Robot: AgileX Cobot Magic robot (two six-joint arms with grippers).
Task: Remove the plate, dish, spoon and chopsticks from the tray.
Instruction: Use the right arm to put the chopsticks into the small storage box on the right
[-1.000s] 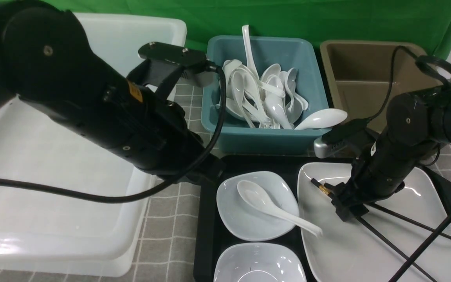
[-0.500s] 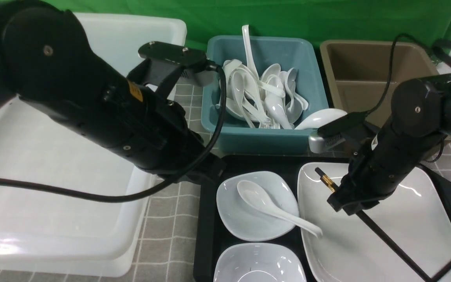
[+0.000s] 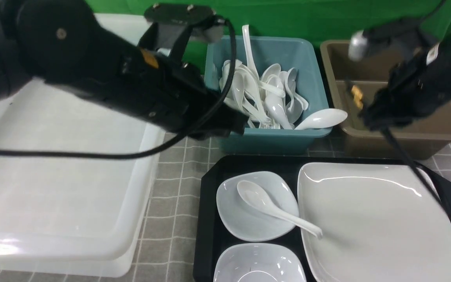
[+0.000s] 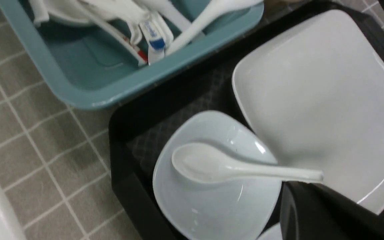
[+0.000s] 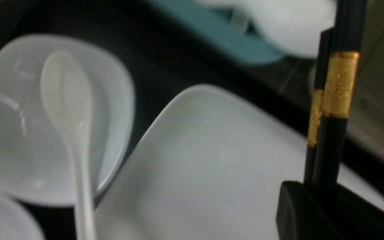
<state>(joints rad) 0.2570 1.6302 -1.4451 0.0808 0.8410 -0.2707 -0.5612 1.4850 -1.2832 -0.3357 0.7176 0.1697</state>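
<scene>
The black tray holds the large white plate, a small white dish with the spoon lying in it, and a second small dish at the front. The spoon's handle tip rests on the plate's left rim. My right gripper is shut on the black chopsticks and holds them in the air at the brown tub's front edge, gold bands up. My left gripper hangs by the teal tub's front left corner; only one dark finger shows, above the spoon.
A teal tub full of white spoons stands behind the tray. A brown tub is at the back right. A large white bin fills the left side. Grey tiled cloth lies between bin and tray.
My right gripper has lifted the chopsticks off the plate, up and back to the brown tub. My left arm has risen and shifted right toward the teal tub.
</scene>
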